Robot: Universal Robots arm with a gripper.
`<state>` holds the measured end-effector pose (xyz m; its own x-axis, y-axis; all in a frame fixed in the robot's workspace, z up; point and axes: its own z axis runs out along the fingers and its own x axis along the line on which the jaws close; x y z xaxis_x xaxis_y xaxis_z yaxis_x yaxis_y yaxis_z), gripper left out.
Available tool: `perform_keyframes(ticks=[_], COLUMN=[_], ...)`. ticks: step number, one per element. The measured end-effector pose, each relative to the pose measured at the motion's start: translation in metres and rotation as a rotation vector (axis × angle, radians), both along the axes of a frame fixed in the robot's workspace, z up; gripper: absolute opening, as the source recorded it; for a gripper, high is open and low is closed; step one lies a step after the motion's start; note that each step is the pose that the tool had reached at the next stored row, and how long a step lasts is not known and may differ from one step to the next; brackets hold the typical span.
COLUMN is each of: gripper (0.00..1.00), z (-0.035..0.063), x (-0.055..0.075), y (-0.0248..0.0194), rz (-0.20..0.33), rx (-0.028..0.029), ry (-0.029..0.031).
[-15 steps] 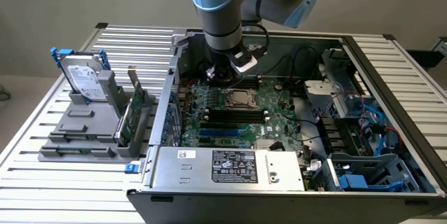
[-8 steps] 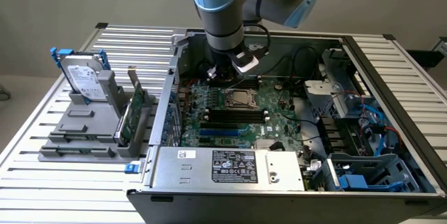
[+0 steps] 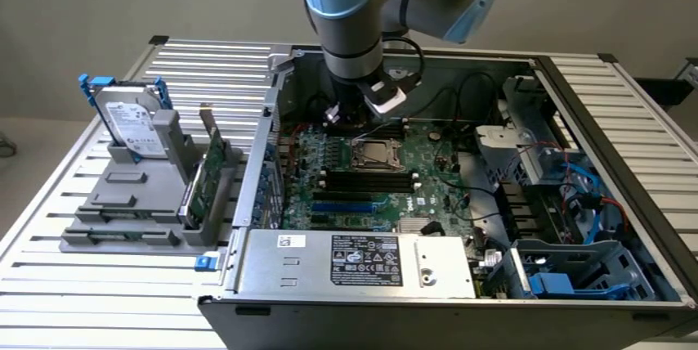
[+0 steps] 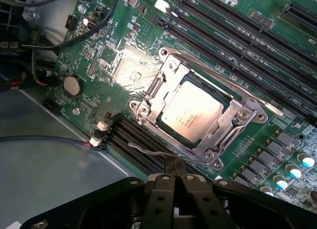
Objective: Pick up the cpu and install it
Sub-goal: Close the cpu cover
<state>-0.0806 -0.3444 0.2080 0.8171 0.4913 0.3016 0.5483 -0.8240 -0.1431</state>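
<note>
Slatted metal table tops [image 3: 229, 64] carry an open computer case [image 3: 458, 284] under a plain grey wall. Inside lies a green board [image 3: 436, 190]. The cpu [image 4: 190, 112] sits flat in the metal socket frame [image 4: 171, 73] on that board, with its silver top facing up.

The gripper [image 4: 174, 175] hangs just above the board, beside the socket. Its two black fingers [image 4: 166, 189] are pressed together and hold nothing.

The cpu looks small, thin, stiff and light. Its shiny top is likely slippery, and its underside is probably easy to hurt. The best place to hold it would be by two opposite edges, but the frame covers those edges now.

Long black memory slots [image 4: 237, 46] run close by the socket. A thin wire lever [image 4: 148, 152] lies near the frame. Black cables [image 4: 74, 31] curl at the side. Outside the case, a hard drive [image 3: 129, 125] stands in a grey holder [image 3: 126, 203] at the exterior view's left.
</note>
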Motion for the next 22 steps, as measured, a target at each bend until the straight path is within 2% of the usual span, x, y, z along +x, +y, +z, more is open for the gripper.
perform_keyframes(ticks=[7,22], gripper=[0.11,0.11], z=[-0.0009,-0.0052], x=[0.0026,0.0086], y=[0.0,0.0], rz=[0.0,0.0], rx=[-0.0033,-0.0042], ry=[0.0001,0.0])
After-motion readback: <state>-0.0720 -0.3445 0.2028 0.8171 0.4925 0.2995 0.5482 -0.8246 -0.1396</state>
